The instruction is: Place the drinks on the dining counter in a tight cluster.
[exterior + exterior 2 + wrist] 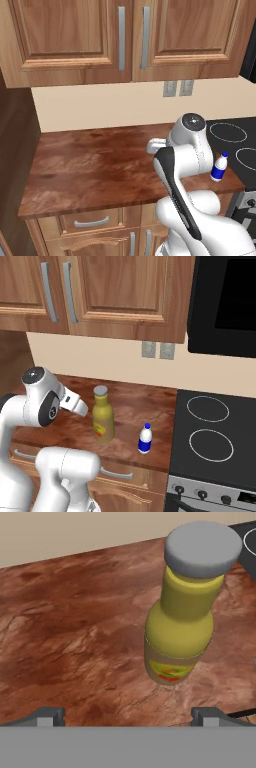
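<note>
Left base view: reddish-brown wood worktop (95, 165) across mid frame, beige wall (100, 107) behind it, wood upper cabinets (75, 35) with grey bar handles along the top, twin wall outlet (178, 88) right of centre. Drawer fronts (92, 220) under the front edge. Left end of worktop drops off beside a dark wood panel at far left. Black cooktop (235, 140) butts against the worktop's right end. Small white bottle with blue cap (219, 167) upright at right, near the front edge and just beside the cooktop seam, just right of the arm.

Right base view: olive-yellow bottle with grey cap (103, 415) upright at centre of frame, white bottle (145, 439) lower right of it, near but apart, close to the front edge. Cooktop (210, 431) with two ring burners at right, black microwave (225, 303) upper right. Bare worktop behind both bottles up to the wall.

Hand view: gripper (128, 716) with tips spread wide at the lower corners, holding nothing. Olive-yellow bottle (182, 617) right of centre, above the tips and not touching them. Open worktop to the left of it, wall strip along the top edge.
</note>
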Available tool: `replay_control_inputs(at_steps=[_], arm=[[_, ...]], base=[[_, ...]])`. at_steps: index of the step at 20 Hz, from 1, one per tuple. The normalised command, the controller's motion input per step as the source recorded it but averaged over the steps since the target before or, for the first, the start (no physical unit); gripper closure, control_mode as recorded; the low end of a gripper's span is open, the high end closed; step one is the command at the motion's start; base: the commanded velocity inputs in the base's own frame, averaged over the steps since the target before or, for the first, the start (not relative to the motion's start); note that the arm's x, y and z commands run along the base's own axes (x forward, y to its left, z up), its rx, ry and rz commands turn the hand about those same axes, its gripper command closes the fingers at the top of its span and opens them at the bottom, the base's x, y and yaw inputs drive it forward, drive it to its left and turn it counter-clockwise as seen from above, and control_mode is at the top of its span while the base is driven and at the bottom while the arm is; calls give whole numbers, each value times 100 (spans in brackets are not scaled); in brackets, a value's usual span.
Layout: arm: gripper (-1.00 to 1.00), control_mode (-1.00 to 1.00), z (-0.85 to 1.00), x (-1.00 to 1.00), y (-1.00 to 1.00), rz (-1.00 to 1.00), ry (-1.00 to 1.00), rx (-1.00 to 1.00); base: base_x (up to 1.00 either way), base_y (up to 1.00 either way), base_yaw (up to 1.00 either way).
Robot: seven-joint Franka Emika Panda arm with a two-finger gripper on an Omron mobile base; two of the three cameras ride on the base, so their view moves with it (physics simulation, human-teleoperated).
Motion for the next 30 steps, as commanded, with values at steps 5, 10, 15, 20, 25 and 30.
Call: replay_control_inputs(at_steps=[5, 10, 15, 20, 25, 30], arm=[[-100, 100, 0, 0, 0, 0, 0, 0], [-100, -100, 0, 0, 0, 0, 0, 0], [-100, -100, 1, -4, 0, 0, 0, 0], [-100, -100, 25, -8, 1, 0, 0, 0], [-100, -100, 52, -13, 0, 0, 0, 0], [-100, -100, 56, -15, -6, 0, 2, 0]], base=[[0, 0, 0], [0, 0, 0], [0, 0, 0], [0, 0, 0], [0, 0, 0], [0, 0, 0]])
